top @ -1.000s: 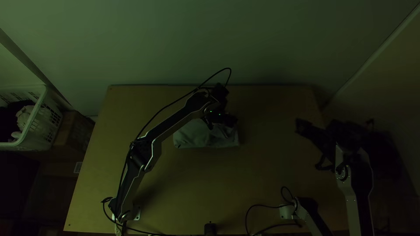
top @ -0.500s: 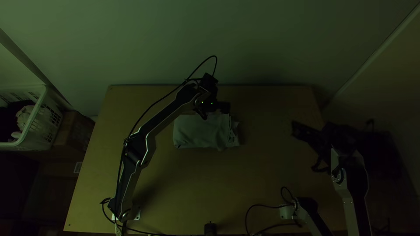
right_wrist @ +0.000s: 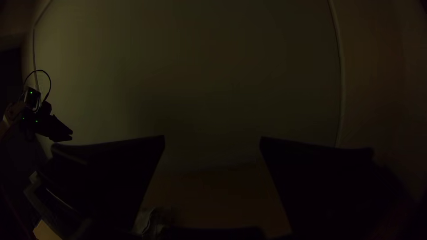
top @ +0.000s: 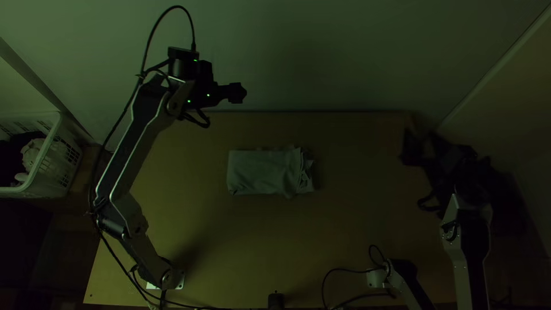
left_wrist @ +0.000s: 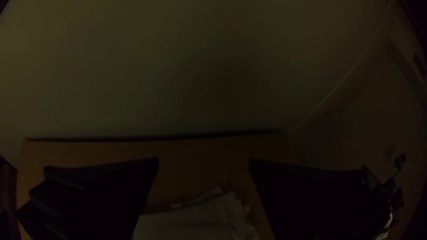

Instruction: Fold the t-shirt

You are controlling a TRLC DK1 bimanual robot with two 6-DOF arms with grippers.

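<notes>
My left gripper (top: 236, 93) has swung upper left;
shirt (top: 263, 172) mid-frame, folded oblong, ruffled right end; my left gripper clear of it.

This looks like a robot workspace or small lab set up in a plain room; what says so is the wooden table (top: 344, 229), with a left arm (top: 132, 152) and a right arm (top: 468, 252) based at its near edge and black cables (top: 323, 287) running loose along that edge; a folded t-shirt (top: 261, 172) lies at its middle; left of the table stand a white plastic basket (top: 49, 190) holding cloths (top: 31, 155) and a brown box (top: 85, 166); beyond its far edge rises a bare, pale wall (top: 321, 51); whether the building is a home or an office, I cannot tell.
</notes>
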